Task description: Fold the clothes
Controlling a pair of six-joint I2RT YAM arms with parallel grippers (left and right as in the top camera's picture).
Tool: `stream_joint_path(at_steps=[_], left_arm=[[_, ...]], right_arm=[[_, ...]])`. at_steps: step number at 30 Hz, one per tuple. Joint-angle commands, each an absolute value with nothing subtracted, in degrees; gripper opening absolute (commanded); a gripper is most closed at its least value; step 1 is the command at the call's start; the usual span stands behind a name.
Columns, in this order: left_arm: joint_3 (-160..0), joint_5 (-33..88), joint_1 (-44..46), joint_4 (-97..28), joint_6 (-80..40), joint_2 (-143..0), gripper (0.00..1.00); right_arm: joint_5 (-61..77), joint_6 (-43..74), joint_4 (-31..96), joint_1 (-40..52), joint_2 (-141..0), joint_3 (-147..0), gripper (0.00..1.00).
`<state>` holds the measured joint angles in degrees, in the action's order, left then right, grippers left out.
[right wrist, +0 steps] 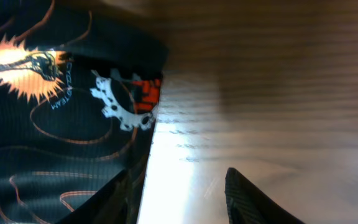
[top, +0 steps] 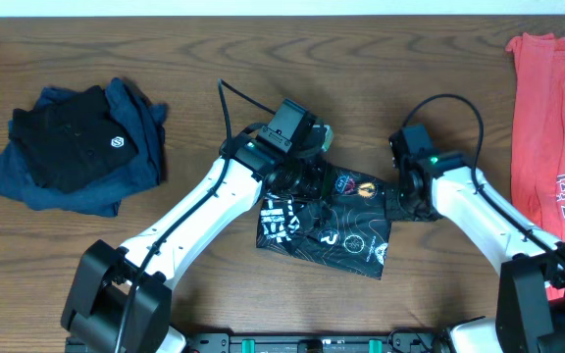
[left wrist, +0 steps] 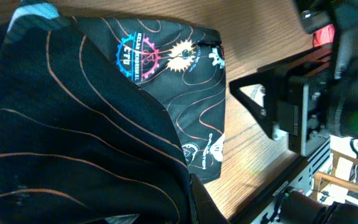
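Jersey (top: 346, 235) looks light, limp and slippery, so I'd pinch its hem: left gripper (top: 302, 181) clamps bunched cloth, right gripper (right wrist: 178, 180) half-open beside its edge.

Soft, even light is filling the sharp overhead view. Glare is whitening the table (right wrist: 185, 155) in the right wrist view, which is blurring throughout; the left wrist view's near jersey (left wrist: 73, 137) is showing dim.
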<state>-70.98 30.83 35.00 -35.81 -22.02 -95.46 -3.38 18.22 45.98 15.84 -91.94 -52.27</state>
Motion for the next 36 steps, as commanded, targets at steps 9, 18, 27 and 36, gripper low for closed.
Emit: stream_joint_path(at_steps=[9,18,27,36], left_arm=[[-73.38,27.33,35.11,-36.75,-18.02,-90.54,0.06],[-73.63,25.87,35.88,-36.75,-16.29,-90.26,0.06],[-73.58,21.74,38.68,-36.77,-16.10,-91.61,0.12],[-73.58,21.10,42.02,-34.11,-16.10,-94.76,0.11]], right_arm=[[-1.02,17.54,37.36,15.44,-91.31,-44.75,0.47],[-1.02,17.54,36.82,16.03,-91.31,-44.53,0.46],[-1.02,17.74,36.51,17.63,-91.31,-44.53,0.47],[-1.04,17.74,37.01,17.76,-91.31,-44.53,0.47]])
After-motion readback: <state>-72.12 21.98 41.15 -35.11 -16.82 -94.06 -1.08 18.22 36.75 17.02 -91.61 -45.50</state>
